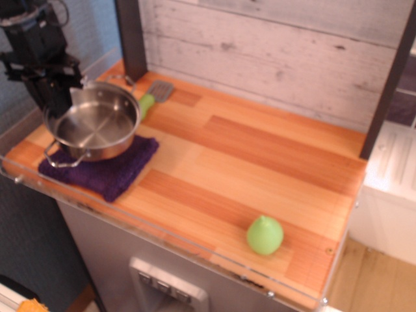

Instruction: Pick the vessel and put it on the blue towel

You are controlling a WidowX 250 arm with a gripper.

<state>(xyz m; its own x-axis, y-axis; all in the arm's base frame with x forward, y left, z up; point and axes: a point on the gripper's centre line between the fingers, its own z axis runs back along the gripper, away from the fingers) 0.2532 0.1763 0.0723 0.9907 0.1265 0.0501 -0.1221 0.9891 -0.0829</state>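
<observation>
Now lowering stainless-steel pot (pixel 96 128) onto purple-blue knitted towel (pixel 114 172), roughly centred, with cloth just below the base. Gripper (pixel 60 104) clamping far-left rim, presumably steadying until fully seated. Leaving green-handled spatula (pixel 152 97) behind and green pear-shaped toy (pixel 264 234) well apart.

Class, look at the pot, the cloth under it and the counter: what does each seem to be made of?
The pot: polished metal, likely stainless steel, given its mirror-like reflections. The cloth: dark purple-blue knitted textile with a nubbly surface, perhaps cotton. The counter: wood or wood-look laminate, judging by its striped grain; which one is unclear.
</observation>
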